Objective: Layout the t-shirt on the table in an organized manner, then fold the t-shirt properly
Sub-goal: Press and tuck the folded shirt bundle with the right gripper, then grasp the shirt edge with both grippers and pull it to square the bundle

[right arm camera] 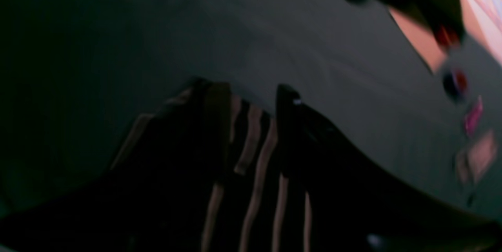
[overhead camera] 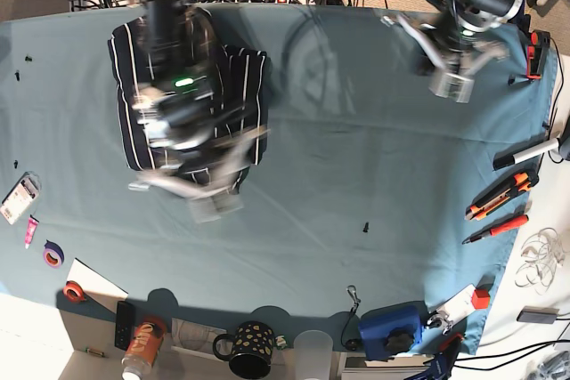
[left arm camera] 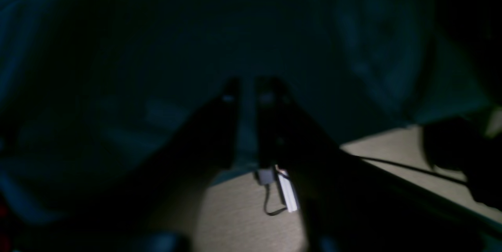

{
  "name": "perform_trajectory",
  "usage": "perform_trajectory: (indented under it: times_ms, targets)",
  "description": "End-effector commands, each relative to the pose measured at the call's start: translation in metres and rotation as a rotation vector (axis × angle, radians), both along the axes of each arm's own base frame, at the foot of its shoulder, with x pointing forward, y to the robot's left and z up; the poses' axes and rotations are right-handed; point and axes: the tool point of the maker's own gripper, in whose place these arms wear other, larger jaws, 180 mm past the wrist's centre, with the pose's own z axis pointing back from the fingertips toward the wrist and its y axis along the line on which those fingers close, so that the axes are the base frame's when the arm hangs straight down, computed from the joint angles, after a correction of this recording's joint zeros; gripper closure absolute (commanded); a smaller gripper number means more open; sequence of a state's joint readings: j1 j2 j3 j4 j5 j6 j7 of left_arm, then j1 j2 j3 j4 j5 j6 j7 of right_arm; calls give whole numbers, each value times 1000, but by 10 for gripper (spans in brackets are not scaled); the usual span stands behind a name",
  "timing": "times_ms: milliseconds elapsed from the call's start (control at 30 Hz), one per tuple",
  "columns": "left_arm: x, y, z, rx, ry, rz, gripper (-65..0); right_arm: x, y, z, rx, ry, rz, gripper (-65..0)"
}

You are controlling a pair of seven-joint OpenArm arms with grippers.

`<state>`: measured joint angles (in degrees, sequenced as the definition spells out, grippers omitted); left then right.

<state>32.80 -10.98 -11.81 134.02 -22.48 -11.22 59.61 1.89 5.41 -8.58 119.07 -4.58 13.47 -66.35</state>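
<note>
The dark t-shirt with thin white stripes lies bunched in a compact rectangle on the far left of the teal table. My right gripper is blurred over its near edge. In the right wrist view, striped fabric fills the space between the two fingers of the right gripper, which is part open above it, with bare table beyond. My left gripper hangs over the far right corner, away from the shirt. In the left wrist view, the left gripper stands slightly open with teal cloth and a beige surface showing through the narrow gap.
A marker, an orange cutter and a red screwdriver lie at the right edge. Tape rolls sit at the left edge. A spotted mug and a blue device stand along the front. A black pin sticks in the cloth.
</note>
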Motion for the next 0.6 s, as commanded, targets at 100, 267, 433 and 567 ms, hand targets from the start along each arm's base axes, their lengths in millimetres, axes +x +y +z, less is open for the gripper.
perform_trajectory:
  times_ms: [100,267,433,567]
  targets:
    - [-3,-29,17,-142,-39,-95,-209,-5,-38,6,104,-2,-61,-198]
    - [-24,-83,28,-288,-38,-301,-209,-26,-121,8,62,3,-266,-198]
    - [-30,-124,36,-306,-109,-402,-250,-54,-184,14,19,-1,-425,-198]
    - [-20,-131,36,-251,-156,-354,-250,-74,-178,-3,73,105,-332,-198]
